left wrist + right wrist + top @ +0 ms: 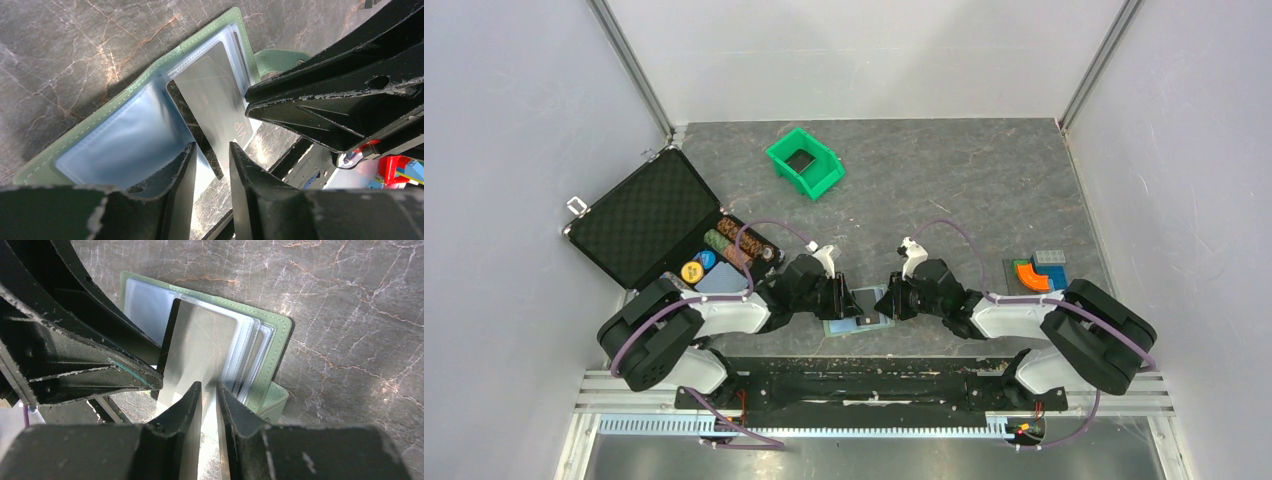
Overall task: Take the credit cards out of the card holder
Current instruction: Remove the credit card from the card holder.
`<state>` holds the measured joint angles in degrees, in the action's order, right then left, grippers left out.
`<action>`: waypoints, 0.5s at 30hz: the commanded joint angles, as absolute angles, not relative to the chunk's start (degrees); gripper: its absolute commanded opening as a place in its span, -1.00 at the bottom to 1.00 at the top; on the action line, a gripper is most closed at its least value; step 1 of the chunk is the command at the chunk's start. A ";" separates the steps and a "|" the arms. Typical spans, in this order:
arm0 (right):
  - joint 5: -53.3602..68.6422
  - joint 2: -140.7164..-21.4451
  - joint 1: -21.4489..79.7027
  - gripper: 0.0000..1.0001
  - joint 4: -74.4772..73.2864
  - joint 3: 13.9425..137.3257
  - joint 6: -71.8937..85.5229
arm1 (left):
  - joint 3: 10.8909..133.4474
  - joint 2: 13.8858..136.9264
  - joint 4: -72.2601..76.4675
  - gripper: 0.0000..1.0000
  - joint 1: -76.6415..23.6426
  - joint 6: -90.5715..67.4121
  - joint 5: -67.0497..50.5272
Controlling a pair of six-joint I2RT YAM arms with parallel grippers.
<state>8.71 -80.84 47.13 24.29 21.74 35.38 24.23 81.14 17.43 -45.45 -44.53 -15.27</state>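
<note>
The card holder (839, 327) lies open on the grey table between my two grippers. It is pale green with a light blue inner panel (115, 145) and clear sleeves (250, 347). A glossy dark credit card (210, 95) sticks part way out of a sleeve; it also shows in the right wrist view (200, 345). My right gripper (209, 385) is nearly shut at the near edge of this card's sleeve. My left gripper (212, 147) is open, with one finger (170, 175) on the blue panel and the card's corner in the gap. Both grippers (852, 300) (892, 300) nearly touch.
An open black foam-lined case (649, 215) with poker chips (724, 250) stands at the left. A green bin (804, 162) is at the back. Coloured blocks (1039, 270) sit at the right. A black rail (874, 385) runs along the near edge.
</note>
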 commanded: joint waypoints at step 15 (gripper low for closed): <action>5.97 -81.58 46.26 -0.67 23.05 18.63 35.75 | 22.57 78.26 19.59 -0.95 -45.44 -50.18 -14.16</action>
<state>7.84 -80.86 46.89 26.11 20.56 36.25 22.79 80.51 19.07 -45.45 -48.25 -15.09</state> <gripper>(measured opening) 0.171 0.040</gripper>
